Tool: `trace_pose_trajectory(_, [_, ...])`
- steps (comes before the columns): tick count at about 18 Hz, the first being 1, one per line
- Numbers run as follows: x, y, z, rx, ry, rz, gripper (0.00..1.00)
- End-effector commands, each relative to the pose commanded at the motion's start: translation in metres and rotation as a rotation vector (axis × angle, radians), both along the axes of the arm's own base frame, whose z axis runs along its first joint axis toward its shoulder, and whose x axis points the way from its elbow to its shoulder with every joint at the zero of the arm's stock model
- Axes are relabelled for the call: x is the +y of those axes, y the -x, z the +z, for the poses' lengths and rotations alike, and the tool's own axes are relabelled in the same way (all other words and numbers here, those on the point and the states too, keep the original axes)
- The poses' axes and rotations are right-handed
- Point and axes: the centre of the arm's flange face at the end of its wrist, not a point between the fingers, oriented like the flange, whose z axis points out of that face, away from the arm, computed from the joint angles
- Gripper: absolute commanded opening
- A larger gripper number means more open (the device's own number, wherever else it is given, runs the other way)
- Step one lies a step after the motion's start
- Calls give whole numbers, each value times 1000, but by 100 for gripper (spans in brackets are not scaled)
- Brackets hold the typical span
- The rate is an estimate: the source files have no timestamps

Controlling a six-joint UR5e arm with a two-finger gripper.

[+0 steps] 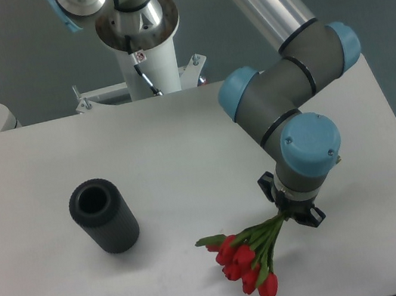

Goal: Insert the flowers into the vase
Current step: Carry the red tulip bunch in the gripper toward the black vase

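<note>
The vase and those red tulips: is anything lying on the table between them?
No. In the camera view, only bare white table separates the vase from the flowers, whose stems run up to the gripper.

White table (167, 146) — vase (103, 216) upright, flowers (244, 258) hanging from the gripper.

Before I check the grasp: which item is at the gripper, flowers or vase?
The flowers: their green stems run up into the gripper. The dark vase stands apart, untouched.
</note>
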Motion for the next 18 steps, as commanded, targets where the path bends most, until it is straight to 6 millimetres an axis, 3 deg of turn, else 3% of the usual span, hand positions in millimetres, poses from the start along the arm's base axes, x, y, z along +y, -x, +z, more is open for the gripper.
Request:
trace_pose_trajectory(7, [4,-5,3,-4,-11,22,0])
trace_pose_trajectory(18, [49,-63,15,-70,-92,205,0])
